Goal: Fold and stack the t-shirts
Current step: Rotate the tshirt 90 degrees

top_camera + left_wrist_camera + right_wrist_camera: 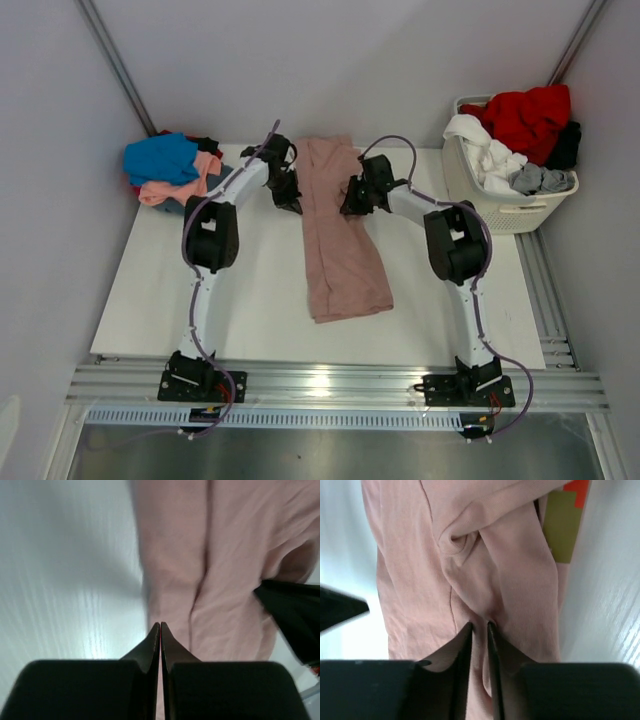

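Judging dusty-pink soft cloth t-shirt [340,240] light, limp — pinch doubled edges; left end effector [160,624] closed; right end effector [480,625] on fold — grip unclear.

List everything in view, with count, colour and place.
pink t-shirt: one, dusty pink, folded into a long strip, middle of table
t-shirt pile: one heap, blue, salmon, red and dark, table's far left corner
laundry basket: one, white, at table's far right corner
clothes in basket: several, red, white, grey, black
table: one, white
left gripper: one, black, shut, at the shirt's left edge
right gripper: one, black, pinching a fold at the shirt's right side
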Controlling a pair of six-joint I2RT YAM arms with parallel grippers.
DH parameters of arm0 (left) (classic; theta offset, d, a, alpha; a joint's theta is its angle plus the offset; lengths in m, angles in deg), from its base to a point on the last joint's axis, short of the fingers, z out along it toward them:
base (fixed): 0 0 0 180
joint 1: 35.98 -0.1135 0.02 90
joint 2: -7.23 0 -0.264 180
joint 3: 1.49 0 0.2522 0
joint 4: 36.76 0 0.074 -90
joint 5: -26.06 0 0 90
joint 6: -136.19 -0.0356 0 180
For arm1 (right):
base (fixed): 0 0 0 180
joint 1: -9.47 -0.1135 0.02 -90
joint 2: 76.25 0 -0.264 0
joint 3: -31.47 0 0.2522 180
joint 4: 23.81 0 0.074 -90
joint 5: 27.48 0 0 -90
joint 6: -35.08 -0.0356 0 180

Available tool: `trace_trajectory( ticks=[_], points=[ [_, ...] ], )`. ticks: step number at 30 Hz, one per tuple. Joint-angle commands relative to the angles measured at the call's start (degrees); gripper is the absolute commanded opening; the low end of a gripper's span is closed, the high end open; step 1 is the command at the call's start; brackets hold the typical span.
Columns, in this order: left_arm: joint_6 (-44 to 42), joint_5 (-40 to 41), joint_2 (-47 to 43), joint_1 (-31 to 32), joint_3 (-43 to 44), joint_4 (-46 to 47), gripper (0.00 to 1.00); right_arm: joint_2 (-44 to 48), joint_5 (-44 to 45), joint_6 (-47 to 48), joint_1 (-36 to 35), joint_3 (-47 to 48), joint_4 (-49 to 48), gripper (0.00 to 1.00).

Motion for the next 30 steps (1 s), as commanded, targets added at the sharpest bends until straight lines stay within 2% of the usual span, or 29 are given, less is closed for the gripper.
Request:
trace_trajectory(
  ticks=[1, 2, 3, 5, 6, 9, 10, 11, 12, 13, 17, 18, 19, 21, 27, 30],
  points=[
    [-1.1, -4.64, -14.32, -0.34, -14.31, 10.73, 0.01, 5.21, -0.86, 1.12, -0.12, -3.8, -3.64, 0.25],
    [-0.14, -5.44, -18.1, -0.25, -22.18, 20.08, 0.0, 6.79, -0.68, 1.74, -0.12, -5.03, -4.69, 0.27],
    [0.48, -6.41, -25.19, -0.25, -28.87, 24.52, 0.01, 9.5, -0.33, 2.09, -0.03, -6.0, -5.4, 0.27],
    [0.93, -9.73, -31.03, -0.25, -35.75, 34.09, 0.13, 11.89, 0.02, 3.49, 0.23, -7.06, -4.97, 0.3],
    [0.93, -11.15, -33.32, -0.25, -38.58, 35.71, 0.18, 13.03, 0.2, 3.85, 0.41, -7.32, -4.1, 0.31],
    [2.15, -13.88, -42.46, -0.25, -46.57, 41.93, 0.49, 19.0, 0.38, 4.47, 1.2, -10.39, -3.74, 0.39],
    [3.03, -13.97, -47.27, -0.25, -48.34, 43.54, 0.65, 22.85, 0.55, 4.38, 1.46, -11.88, -4.0, 0.48],
    [4.95, -14.24, -49.41, -0.34, -52.19, 45.12, 0.75, 24.89, 0.99, 4.2, 1.73, -15.72, -4.43, 0.53],
    [5.93, -14.85, -51.43, -0.17, -55.71, 48.01, 0.95, 27.0, 2.21, 3.77, 1.82, -17.94, -5.48, 0.59],
    [6.63, -15.64, -54.32, -0.16, -57.22, 48.91, 0.99, 31.19, 2.4, 3.5, 1.99, -20.31, -5.93, 0.59],
    [14.01, -18.89, -58.56, 0.27, -69.52, 53.47, 0.99, 40.01, 3.45, 0.7, 2.43, -35.33, -10.84, 0.6],
    [15.68, -18.98, -59.44, 0.45, -74.41, 55.23, 0.99, 41.42, 4.24, -1.58, 2.43, -41.71, -11.72, 0.58],
    [17.26, -18.72, -60.49, 0.71, -76.9, 60.03, 0.99, 43.0, 4.77, -2.56, 2.43, -44.82, -12.6, 0.57],
    [19.91, -15.93, -64.18, 2.81, -84.8, 62.35, 0.99, 48.53, 4.95, -4.66, 2.43, -54.2, -17.52, 0.56],
    [21.32, -9.68, -75.52, 12.66, -98.17, 66.31, 0.97, 64.61, 6.44, -6.61, 0.94, -69.52, -19.21, 0.57],
    [24.03, -6.52, -80.45, 17.05, -107.11, 71.75, 0.95, 71.83, 6.88, -7.66, 0.15, -74.98, -18.33, 0.57]
  ],
)
